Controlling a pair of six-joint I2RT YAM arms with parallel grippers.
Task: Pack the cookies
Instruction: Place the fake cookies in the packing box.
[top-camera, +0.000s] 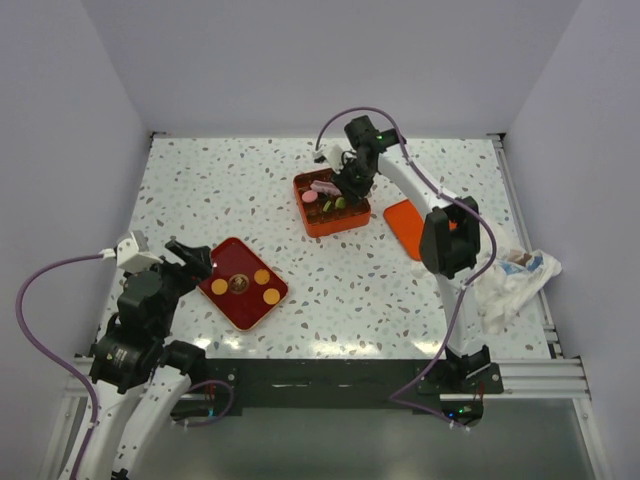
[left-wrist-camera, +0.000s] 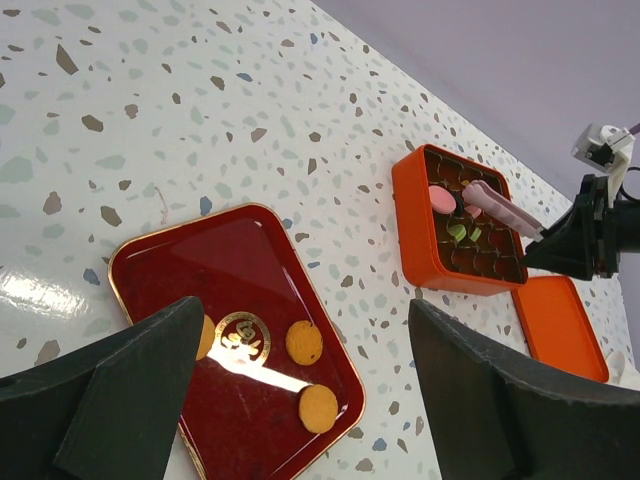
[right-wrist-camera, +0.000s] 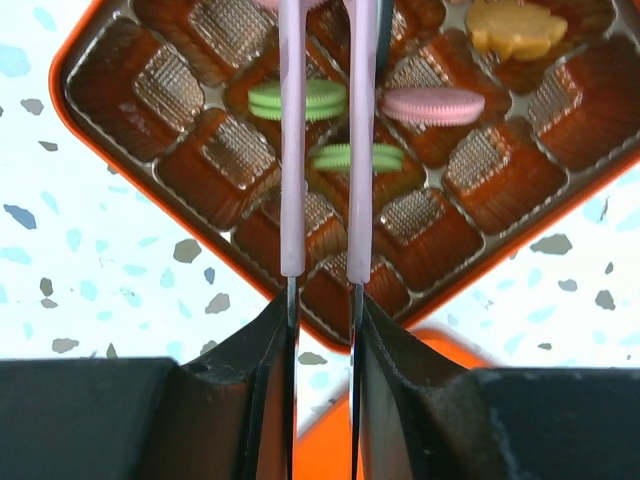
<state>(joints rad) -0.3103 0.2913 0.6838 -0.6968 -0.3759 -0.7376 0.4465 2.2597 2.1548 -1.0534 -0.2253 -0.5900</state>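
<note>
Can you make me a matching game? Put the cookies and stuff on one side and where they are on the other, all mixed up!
Things:
1. orange cookies
2. green cookies
3. orange lid
4. pink tweezers

Places:
A. pinched in the right gripper
B. inside the orange box
C. on the red tray
D. flat on the table, beside the box

Pairs: 1-C, 2-B, 3-D, 4-A
</note>
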